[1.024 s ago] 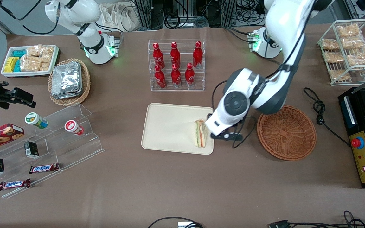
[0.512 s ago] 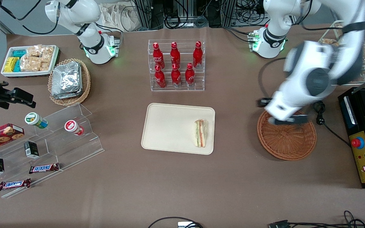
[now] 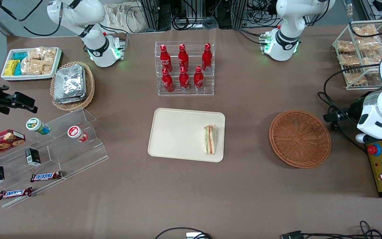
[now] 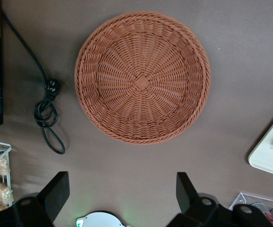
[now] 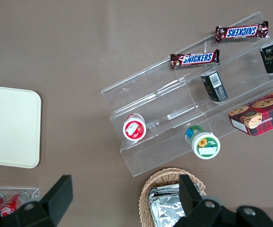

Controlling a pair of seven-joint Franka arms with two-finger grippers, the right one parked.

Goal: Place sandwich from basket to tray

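We see the sandwich lying on the tray, close against the tray's rim at the working arm's end, its filling stripes facing up. The rest of the tray is bare cream surface. The basket sits on the brown table toward the working arm's end, well apart from the tray, with open tabletop between them. Nothing lies in the basket.

The gripper hangs high above the table with its fingers spread wide and nothing between them. In the front view we find the arm's white wrist housing at the picture's edge, above the black machine; the fingers themselves show to the left of the housing, and their spread is plain in the left wrist view.

The left wrist view looks straight down into the basket and shows its woven floor entirely, plus a coiled black cord just beside it and a corner of the tray. The front view adds what that camera mostly misses: the rack of red bottles farther from the front camera than the tray, and a wide strip of open table nearer to that camera.

The right wrist view shows the tray's other end, bare, and a clear stepped stand with snack bars and cups, toward the parked arm's end.
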